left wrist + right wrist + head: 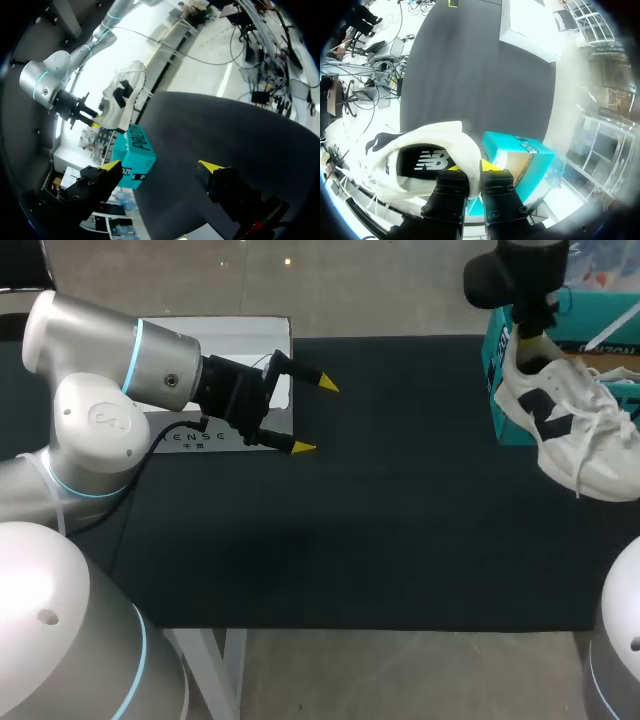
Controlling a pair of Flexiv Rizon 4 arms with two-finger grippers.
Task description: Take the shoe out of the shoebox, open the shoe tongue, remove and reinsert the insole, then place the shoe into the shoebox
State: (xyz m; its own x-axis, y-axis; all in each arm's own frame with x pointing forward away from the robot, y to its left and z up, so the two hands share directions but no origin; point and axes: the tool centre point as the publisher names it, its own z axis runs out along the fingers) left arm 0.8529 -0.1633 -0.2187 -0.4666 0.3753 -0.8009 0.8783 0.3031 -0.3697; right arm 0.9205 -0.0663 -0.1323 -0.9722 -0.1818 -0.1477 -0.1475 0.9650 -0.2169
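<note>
White shoe [560, 430] (navy logo) aloft, heel up, over teal shoebox [495, 380].

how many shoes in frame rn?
1. The shoe hangs from the right gripper, pinched at the heel collar, above the teal shoebox at the table's right edge. The box interior is mostly hidden, so another could be inside.

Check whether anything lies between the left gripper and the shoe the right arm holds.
Nothing visible does. Only bare black mat lies between the open left gripper and the shoe, which the right gripper holds by its heel collar. The shoebox sits below the raised shoe, at the table's edge.
</note>
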